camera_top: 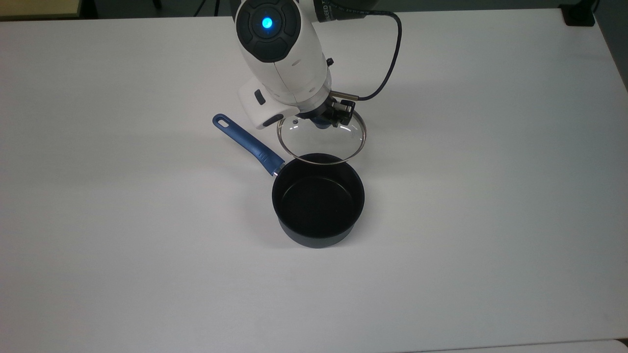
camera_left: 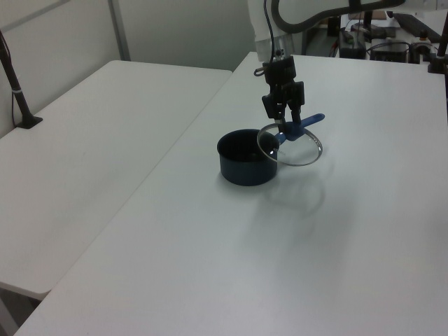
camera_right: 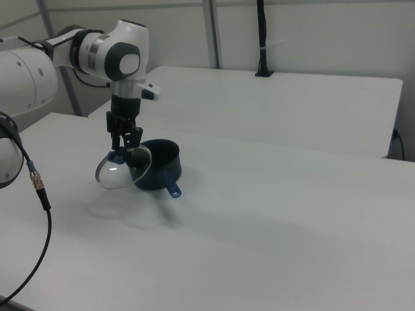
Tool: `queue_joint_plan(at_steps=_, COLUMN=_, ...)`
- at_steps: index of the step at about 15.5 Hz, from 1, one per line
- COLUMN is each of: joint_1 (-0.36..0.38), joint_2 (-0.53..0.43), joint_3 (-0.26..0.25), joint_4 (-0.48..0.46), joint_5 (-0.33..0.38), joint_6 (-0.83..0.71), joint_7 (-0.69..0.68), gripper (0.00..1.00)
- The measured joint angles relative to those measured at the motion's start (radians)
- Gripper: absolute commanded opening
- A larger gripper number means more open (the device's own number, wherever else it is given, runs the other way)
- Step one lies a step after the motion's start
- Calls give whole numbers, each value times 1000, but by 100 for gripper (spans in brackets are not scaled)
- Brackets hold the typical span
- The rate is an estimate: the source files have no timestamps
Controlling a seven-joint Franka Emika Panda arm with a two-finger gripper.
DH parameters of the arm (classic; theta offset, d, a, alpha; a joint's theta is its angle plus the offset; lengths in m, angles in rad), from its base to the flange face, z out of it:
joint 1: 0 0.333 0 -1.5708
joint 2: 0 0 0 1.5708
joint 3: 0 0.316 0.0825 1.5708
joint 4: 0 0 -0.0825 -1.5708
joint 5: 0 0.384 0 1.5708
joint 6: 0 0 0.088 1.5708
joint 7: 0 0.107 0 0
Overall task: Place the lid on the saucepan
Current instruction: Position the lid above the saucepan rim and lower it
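Observation:
The saucepan (camera_top: 318,198) stands upright on the white table (camera_top: 490,196), dark outside and black inside. Its blue handle (camera_top: 248,142) points to the top view's upper left. The glass lid (camera_top: 324,142) with a steel rim hangs tilted in the air. My gripper (camera_top: 322,120) is shut on its blue knob. In the top view the lid's near edge overlaps the pan's far rim. The left view has the lid (camera_left: 297,148) just right of the saucepan (camera_left: 245,159), under the gripper (camera_left: 287,124). In the right view the lid (camera_right: 120,172) hangs left of the saucepan (camera_right: 161,172), below the gripper (camera_right: 124,148).
A black cable (camera_top: 392,59) loops from the arm's wrist over the table. A second white table (camera_left: 105,126) stands beside this one, with a black post (camera_left: 17,91) clamped to it. Bare tabletop surrounds the pan on all sides.

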Motion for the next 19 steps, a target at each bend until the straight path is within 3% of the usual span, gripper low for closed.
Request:
queue_joint_plan(at_steps=5, joint_1=-9, joint_2=0, joint_3=-25, joint_4=0, joint_5=45, joint_6=40, joint_7=16, gripper=42)
queue_joint_plan(at_steps=19, joint_1=-12, joint_2=1, joint_3=-56, joint_4=1, joint_5=90, joint_6=134, joint_7=101, gripper=42)
